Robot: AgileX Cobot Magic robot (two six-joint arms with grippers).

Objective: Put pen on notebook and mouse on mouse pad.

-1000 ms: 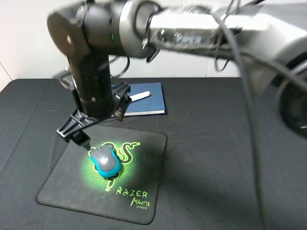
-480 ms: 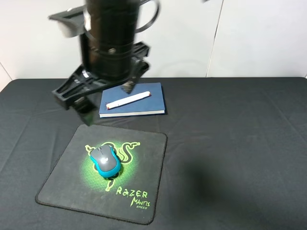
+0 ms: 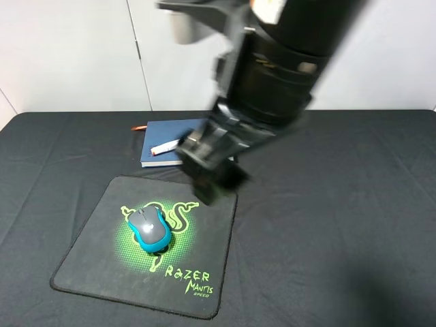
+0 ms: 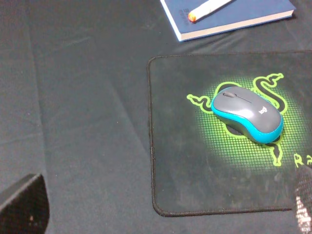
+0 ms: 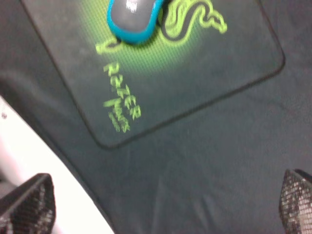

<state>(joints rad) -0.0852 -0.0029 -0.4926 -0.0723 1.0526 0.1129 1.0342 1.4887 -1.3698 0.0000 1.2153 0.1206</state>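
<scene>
The mouse [image 3: 148, 228] with its grey top and blue sides sits on the green logo of the black mouse pad [image 3: 95, 255], free of both grippers. Behind the pad lies the dark blue notebook [image 3: 160, 133], and the white pen [image 3: 163, 148] rests on it, its right part hidden by the arm. My right gripper [image 3: 211, 174] hangs blurred and open above the pad's far right corner. The left wrist view shows the mouse [image 4: 247, 114], the pad [image 4: 180, 165], the notebook [image 4: 234, 17] and the pen [image 4: 207, 7], with my left gripper [image 4: 165, 209] open. In the right wrist view the mouse [image 5: 134, 17] lies ahead of the open right gripper [image 5: 161, 200].
A black cloth [image 3: 340, 225] covers the table. A white wall [image 3: 68, 54] stands behind it. The red-orange ribbon [image 3: 138, 127] sticks out of the notebook's far left corner. In the right wrist view the table's edge and pale floor [image 5: 29, 146] show beside the pad.
The big arm has swung from the left, above the pad and notebook, to the right and now covers the notebook's right part. Mouse, pen, notebook and pad have not moved.
</scene>
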